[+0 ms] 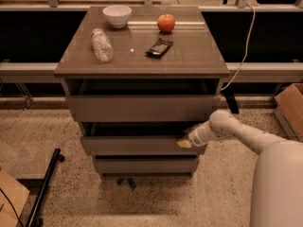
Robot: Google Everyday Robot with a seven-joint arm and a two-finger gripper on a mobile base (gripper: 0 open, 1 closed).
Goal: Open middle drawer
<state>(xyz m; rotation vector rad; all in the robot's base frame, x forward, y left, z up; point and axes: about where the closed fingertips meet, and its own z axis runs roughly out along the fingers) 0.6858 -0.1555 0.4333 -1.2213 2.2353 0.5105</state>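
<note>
Gripper at mid drawer R end — floor speckled.

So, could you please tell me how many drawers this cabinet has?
3: the top drawer, the middle drawer beneath it, with the tool at its right end, and the bottom drawer lowest. None seems hidden.

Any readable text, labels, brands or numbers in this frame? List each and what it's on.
None can be read.
Dark packet on the cabinet top: any print is too blurred to read.
Bottle lying beside it: no legible label.
Cardboard box at right: no markings show.
Gripper, at the right end of the middle drawer front: no lettering shows.
</note>
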